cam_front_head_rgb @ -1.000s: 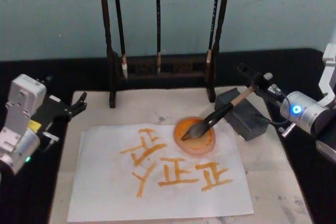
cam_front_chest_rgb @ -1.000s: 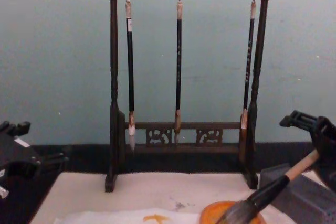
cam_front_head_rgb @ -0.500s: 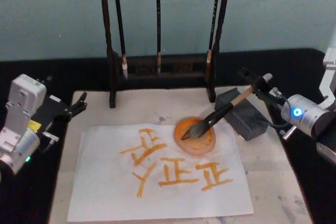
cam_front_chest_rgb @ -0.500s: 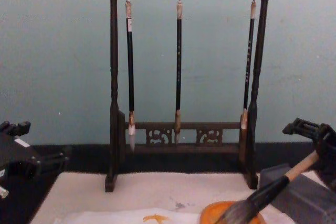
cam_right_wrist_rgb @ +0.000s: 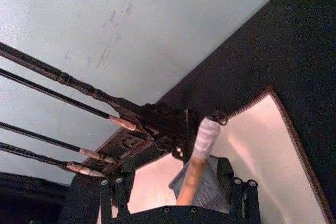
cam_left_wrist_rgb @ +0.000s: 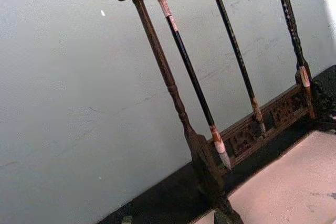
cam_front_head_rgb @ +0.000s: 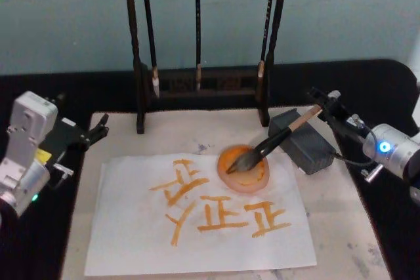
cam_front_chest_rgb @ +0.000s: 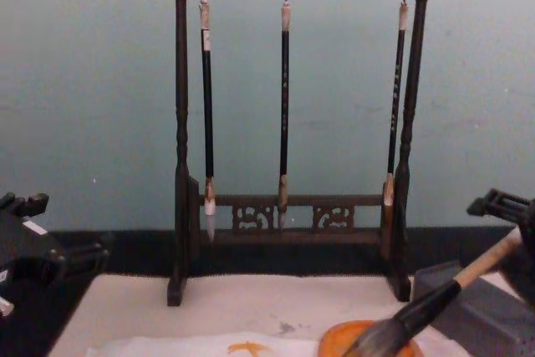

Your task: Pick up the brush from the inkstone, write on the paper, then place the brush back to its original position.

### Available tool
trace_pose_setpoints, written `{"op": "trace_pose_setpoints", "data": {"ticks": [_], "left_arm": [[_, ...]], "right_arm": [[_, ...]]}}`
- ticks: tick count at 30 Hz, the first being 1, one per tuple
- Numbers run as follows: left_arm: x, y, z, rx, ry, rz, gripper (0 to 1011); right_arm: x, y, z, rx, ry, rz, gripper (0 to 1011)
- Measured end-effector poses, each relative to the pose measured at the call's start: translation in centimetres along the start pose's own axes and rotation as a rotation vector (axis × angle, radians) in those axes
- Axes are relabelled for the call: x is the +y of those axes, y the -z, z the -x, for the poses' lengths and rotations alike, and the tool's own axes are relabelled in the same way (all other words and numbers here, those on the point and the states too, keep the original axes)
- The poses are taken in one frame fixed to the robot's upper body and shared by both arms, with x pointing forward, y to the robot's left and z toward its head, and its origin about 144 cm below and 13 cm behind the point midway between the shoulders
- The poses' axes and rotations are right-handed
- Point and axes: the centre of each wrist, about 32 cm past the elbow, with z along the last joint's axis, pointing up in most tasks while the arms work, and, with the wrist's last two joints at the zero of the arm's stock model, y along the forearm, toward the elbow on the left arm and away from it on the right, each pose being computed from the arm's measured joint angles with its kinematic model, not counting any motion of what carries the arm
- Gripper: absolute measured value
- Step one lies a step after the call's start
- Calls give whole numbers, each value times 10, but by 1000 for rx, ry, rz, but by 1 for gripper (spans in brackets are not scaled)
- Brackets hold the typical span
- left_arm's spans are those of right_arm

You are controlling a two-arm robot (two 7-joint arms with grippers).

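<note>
tan-handled brush (cam_front_head_rgb: 272, 143) (unheld) before right gripper (cam_front_head_rgb: 326, 106)

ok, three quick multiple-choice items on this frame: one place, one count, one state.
1. Where are the brush's bristles? A on the paper; B in the orange dish; C hanging in the air.
2. How many thin brushes hang on the rack? A two; B three; C five.
3. The right tool is: A open about the brush handle; B shut on the paper; C shut on a thin brush.

1 B: the bristles lie in the dish.
2 B: three hang from the top bar.
3 A: the wrist view shows gaps either side of the handle.
</note>
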Motion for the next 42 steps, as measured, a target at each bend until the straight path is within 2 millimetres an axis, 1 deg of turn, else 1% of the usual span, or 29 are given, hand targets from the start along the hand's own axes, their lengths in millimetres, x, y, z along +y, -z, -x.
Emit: {"op": "trace_pose_setpoints", "data": {"ticks": [3,18,19,24,27,30,31,34,37,40,41,42], "left_arm": [[0,0,0,0,0,0,1010],[0,0,0,0,0,0,1010],[0,0,0,0,0,0,1010],[0,0,0,0,0,0,1010],[0,0,0,0,0,0,1009],[0,0,0,0,0,0,1010],[0,0,0,0,0,0,1010],[0,0,0,0,0,0,1010],[0,0,0,0,0,0,1010],[0,0,0,0,0,0,1010],[0,0,0,0,0,0,1010],[0,0,0,0,0,0,1010]], "right_arm": [[-6,1,0,5,4,1,1000],[-49,9,4,18,-38,15,1000],[-49,9,4,18,-38,15,1000],[-58,15,10,-61,-86,13,1000],[-59,20,12,-151,-106,3,1000],[-58,27,15,-283,-123,-18,1000],[-57,31,16,-370,-133,-35,1000],[-54,39,18,-512,-152,-56,1000],[-51,48,18,-714,-177,-80,1000],[-49,54,17,-824,-184,-93,1000],[-48,57,16,-896,-187,-100,1000],[-47,59,16,-928,-187,-104,1000]]}}
